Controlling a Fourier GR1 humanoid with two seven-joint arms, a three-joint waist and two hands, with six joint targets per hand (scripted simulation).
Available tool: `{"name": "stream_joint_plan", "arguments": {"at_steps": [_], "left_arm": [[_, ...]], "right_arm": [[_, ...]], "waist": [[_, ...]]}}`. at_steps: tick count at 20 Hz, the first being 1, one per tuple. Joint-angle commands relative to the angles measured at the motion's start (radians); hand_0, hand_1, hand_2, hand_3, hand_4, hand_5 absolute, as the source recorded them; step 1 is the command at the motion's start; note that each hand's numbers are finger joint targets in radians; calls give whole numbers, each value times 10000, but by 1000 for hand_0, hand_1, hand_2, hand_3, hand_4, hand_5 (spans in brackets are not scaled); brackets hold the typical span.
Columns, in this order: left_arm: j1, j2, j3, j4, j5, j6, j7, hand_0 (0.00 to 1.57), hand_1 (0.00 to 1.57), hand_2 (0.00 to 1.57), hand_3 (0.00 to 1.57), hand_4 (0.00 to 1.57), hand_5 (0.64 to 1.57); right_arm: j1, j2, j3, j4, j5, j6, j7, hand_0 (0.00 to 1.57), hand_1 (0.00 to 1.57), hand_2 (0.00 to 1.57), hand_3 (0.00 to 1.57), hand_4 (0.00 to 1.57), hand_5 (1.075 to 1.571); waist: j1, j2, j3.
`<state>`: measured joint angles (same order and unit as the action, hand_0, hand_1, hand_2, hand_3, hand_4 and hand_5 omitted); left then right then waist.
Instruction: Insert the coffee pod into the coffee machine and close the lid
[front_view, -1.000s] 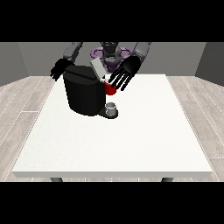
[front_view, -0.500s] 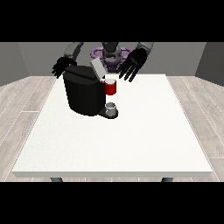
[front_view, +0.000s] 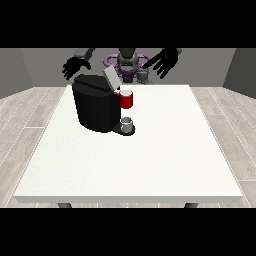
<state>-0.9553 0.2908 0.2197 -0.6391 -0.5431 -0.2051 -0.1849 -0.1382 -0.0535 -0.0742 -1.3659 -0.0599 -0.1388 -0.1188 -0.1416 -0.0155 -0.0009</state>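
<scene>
Robot hand at the view's right is raised at the far edge of the tabletop, fingers spread and straight, released, grasping nothing. Robot hand at the view's left hangs beyond the far left corner of the coffee machine, fingers relaxed and pointing down, also holding nothing. Neither touches the machine.

Coffee machine: black body, left of centre on the far half of the tabletop. Lid is a pale flap tilted up from the machine's top right, so judged open. Red thing at the machine sits at the right side, just under the lid. Grey thing rests on the machine's base below it; cannot tell whether it is the pod or a cup. Another small grey thing shows at the far edge near the robot's torso; cannot identify it either. Coffee pod: not plainly visible, so no position logged.

Judgement: lid closing not yet done; pod insertion unconfirmed.

Risks from here:
- Closing the lid without a seated pod, since the pod's place cannot be confirmed
- A downward press landing on the tilted lid's edge rather than its face could slip off or push the machine sideways
- Both hands start well apart from the lid; a sweeping approach could clip the red thing or the machine's top
</scene>
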Motion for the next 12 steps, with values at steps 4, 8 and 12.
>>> {"name": "stream_joint_plan", "arguments": {"at_steps": [4, 8, 12], "left_arm": [[1876, -1291, 1056, -7, 1681, -350, -477, 0, 0, 0, 0, 0, 1571], [2705, -1787, 1167, -196, 2093, -395, -700, 0, 0, 0, 0, 191, 1571], [3332, -1827, 1328, -556, 2550, -548, -870, 0, 0, 0, 0, 90, 1571]], "right_arm": [[532, -691, -17, -428, -419, 997, 646, 0, 0, 0, 0, 370, 1571], [-9, -1029, 121, -909, -176, 950, 1436, 0, 0, 0, 0, 0, 1571], [-285, -980, 229, -1405, -461, 1270, 1644, 0, 0, 0, 0, 0, 1571]], "waist": [[1121, -2014, 4], [1602, -2427, 4], [1749, -2266, 8]]}}
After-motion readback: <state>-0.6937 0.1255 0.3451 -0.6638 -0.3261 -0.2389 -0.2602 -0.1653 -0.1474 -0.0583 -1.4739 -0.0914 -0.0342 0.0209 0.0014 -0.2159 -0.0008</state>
